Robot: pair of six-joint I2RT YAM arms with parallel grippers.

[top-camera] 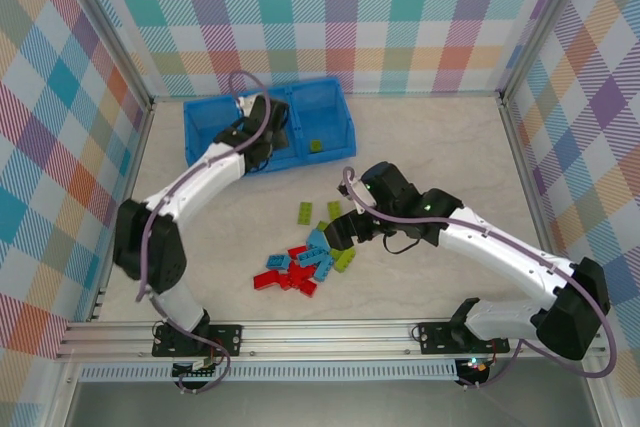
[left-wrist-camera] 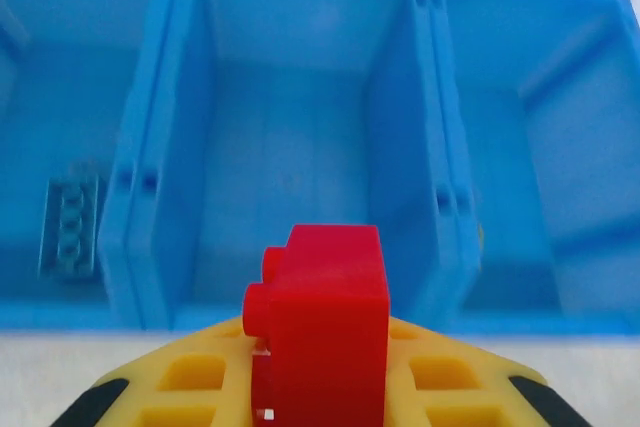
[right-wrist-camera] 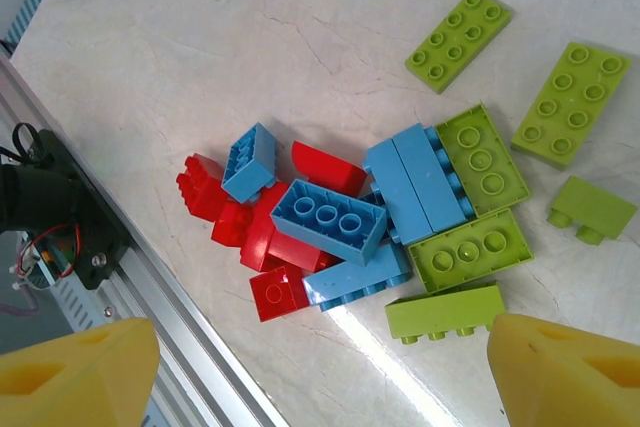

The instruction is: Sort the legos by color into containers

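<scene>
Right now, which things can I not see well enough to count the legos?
- Right wrist view: in the pile, red legos lie partly under light blue ones; their number is hidden.
- Top view: the right gripper covers part of the pile.
- Left wrist view: the brick in the left compartment is blurred; its colour is uncertain.
- Top view: the left gripper, holding a red lego, hides part of the middle compartment.

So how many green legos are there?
7. On the table: far plate, right plate, small brick, and three pile-edge bricks. One more lego sits in the tray's right compartment. Others may be buried in the pile.
</scene>
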